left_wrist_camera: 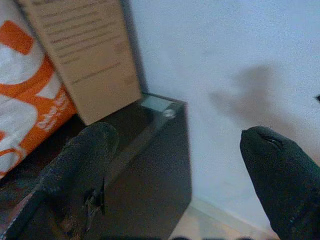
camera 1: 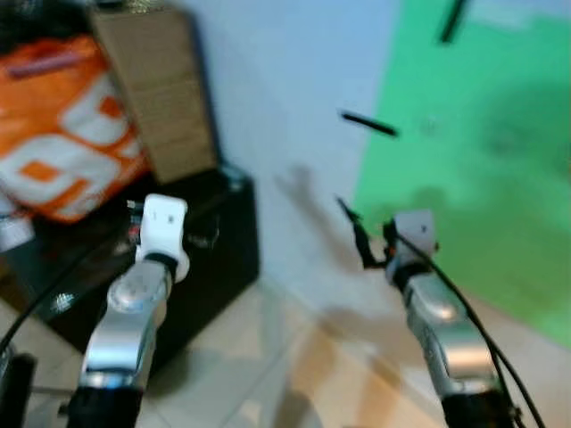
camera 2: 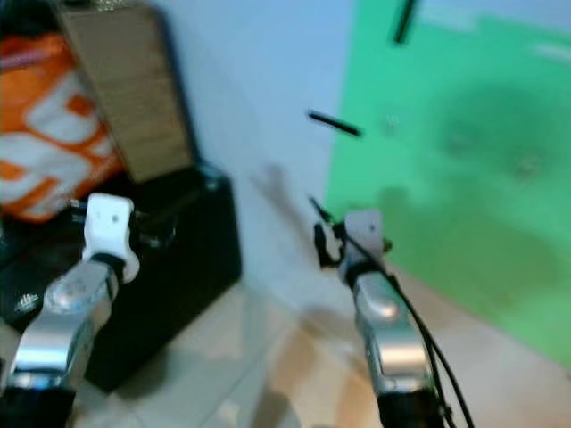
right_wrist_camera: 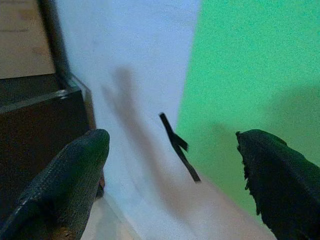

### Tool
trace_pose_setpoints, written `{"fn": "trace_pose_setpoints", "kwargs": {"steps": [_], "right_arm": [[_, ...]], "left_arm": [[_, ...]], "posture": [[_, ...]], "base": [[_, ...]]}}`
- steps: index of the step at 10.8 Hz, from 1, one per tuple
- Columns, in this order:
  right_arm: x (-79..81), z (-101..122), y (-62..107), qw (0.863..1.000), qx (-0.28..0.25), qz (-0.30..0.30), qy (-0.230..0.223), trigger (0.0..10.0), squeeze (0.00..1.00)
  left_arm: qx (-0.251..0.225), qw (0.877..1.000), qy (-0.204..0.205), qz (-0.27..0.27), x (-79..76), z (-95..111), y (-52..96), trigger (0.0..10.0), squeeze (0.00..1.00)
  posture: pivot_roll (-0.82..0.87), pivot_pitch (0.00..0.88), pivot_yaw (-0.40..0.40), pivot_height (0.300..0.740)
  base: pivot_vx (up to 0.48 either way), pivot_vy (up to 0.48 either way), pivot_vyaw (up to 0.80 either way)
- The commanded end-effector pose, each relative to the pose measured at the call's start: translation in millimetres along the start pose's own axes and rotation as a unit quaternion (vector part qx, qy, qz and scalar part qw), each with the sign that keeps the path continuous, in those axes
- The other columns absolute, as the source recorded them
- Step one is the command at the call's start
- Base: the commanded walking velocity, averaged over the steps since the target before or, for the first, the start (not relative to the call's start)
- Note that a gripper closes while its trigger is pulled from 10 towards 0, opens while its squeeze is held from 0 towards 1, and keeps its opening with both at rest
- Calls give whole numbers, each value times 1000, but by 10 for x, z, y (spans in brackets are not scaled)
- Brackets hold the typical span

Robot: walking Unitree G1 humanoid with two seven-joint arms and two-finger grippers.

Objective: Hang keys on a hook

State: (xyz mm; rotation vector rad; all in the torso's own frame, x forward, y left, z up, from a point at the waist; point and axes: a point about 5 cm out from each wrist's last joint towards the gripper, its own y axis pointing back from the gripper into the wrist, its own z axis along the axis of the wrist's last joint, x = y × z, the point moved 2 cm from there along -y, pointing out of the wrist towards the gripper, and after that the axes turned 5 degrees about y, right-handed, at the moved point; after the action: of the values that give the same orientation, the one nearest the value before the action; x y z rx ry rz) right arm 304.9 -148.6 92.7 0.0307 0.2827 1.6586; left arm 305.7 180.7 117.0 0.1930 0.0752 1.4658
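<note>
Both tools, left tool (left_wrist_camera: 175, 175) and right tool (right_wrist_camera: 172, 185), gape wide, empty, near black cabinet (camera 1: 205, 259).

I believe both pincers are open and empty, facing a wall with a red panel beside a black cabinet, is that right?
Not quite: the panel is green, not red, as the right wrist view shows. The rest holds: the left pincer and the right pincer are open and empty, facing the wall beside the black cabinet.
</note>
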Motion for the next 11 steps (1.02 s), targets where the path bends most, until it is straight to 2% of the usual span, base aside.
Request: {"fn": "trace_pose_setpoints", "kwargs": {"steps": [1, 7, 11], "right_arm": [[-67, -18, 11, 1000, 3, -11, 1, 10000, 1000], [-74, -22, 10, 1000, 4, -12, 4, 10000, 1000], [-126, 8, -8, 1000, -3, -26, 6, 10000, 1000]], "left_arm": [[-7, 1000, -2, -9, -67, 39, -11, 10000, 1000], [-9, 1000, 2, -7, -68, 42, -11, 10000, 1000], [-11, 1000, 5, -6, -89, 49, -26, 10000, 1000]], "posture": [[-78, 0, 21, 740], [-79, 0, 16, 740], [-83, 0, 7, 740]], "base": [[315, 0, 800], [308, 0, 753], [323, 0, 0]]}}
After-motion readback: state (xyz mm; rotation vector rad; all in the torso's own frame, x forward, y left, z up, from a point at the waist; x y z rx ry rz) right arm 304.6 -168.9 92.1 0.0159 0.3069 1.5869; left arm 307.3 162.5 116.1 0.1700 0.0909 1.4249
